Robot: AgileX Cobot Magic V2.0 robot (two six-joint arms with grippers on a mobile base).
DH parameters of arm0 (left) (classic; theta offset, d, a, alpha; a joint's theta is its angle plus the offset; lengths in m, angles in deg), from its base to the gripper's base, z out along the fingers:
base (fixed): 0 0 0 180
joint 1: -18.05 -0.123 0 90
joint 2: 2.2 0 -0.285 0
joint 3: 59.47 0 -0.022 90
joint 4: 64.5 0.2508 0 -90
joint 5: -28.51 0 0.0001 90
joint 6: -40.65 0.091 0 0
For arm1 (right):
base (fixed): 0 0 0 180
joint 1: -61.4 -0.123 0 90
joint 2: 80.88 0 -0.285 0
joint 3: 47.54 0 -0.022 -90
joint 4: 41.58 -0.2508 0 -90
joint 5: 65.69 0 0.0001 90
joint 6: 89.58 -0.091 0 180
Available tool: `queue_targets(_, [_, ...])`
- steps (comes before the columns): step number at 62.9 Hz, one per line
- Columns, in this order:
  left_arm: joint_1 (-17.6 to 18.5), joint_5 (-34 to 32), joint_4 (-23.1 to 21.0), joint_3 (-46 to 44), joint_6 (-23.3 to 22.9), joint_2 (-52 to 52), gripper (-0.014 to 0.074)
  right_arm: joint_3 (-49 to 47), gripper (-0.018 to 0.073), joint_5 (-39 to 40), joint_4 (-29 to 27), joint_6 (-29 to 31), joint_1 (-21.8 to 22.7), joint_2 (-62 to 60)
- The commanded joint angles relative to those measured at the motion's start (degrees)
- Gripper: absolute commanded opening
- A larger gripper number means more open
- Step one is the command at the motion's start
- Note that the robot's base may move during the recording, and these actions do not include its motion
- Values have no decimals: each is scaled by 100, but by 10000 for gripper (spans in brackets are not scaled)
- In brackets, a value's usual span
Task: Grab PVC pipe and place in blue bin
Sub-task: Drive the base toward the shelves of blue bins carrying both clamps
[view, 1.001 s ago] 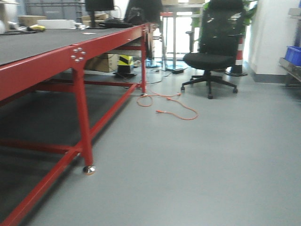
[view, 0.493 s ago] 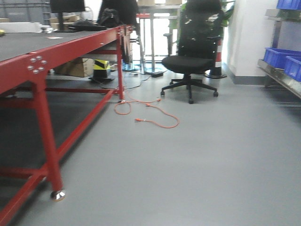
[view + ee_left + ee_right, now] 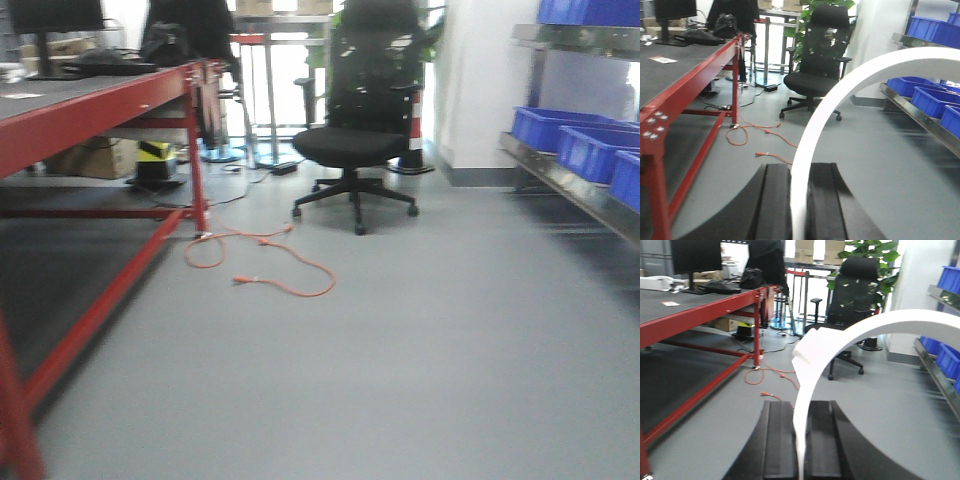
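In the left wrist view my left gripper (image 3: 800,172) is shut on the wall of a white curved PVC pipe piece (image 3: 840,95), which arcs up and to the right. In the right wrist view my right gripper (image 3: 801,410) is shut the same way on a white curved PVC pipe piece (image 3: 840,342). Both are held above the grey floor. Several blue bins (image 3: 590,150) stand on a metal shelf along the right wall. They also show in the left wrist view (image 3: 927,97) and the right wrist view (image 3: 946,360). Neither gripper shows in the front view.
A long red-framed table (image 3: 110,95) runs down the left side. A black office chair (image 3: 355,140) stands ahead. An orange cable (image 3: 265,272) lies looped on the floor near the table leg. A white wall (image 3: 470,80) rises beyond the chair.
The front view has swung to the right. The red table and chair have slid left in the frame, and the shelf with blue bins has come further into view on the right.
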Motion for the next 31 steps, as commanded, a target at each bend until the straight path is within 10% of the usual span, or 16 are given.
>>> queue_targets(1, [-22, -159, -41, -5, -52, -46, -111, 18, -169, 142, 41, 12, 11, -23])
queue_targets(31, [-22, -181, -41, -5, -52, -46, -111, 18, -169, 142, 41, 12, 11, -23])
